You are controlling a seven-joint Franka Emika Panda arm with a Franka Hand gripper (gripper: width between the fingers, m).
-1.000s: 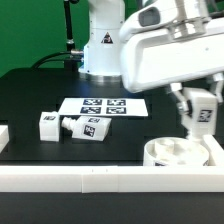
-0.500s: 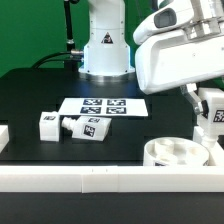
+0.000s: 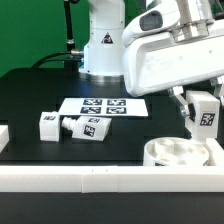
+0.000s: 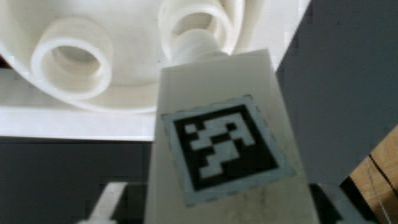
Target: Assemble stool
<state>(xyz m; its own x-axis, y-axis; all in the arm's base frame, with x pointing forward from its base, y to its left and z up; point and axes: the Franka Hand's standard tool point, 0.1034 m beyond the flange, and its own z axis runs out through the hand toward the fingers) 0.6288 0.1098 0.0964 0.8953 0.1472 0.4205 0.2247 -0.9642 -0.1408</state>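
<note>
Grips one tagged leg (image 3: 207, 116) between the fingers of the claw (image 3: 200, 106), clamped shut on it, near upright. Holds it just above the round seat (image 3: 172, 152) at the exterior view's right. In the wrist view, points the leg (image 4: 221, 140) toward the sockets of the seat (image 4: 107, 62); cannot tell whether touching. Keeps two more legs (image 3: 50, 124) (image 3: 91, 128) side by side on the bench (image 3: 130, 135), just before the marker board (image 3: 103, 106).

No words, brand names or numbers can be read. The robot base (image 3: 100, 50) bears a dark triangular sign, its symbol too small to make out. Black-and-white square tags stand on the marker board (image 3: 103, 105), a lying leg (image 3: 90, 128) and the raised leg (image 3: 205, 112).
</note>
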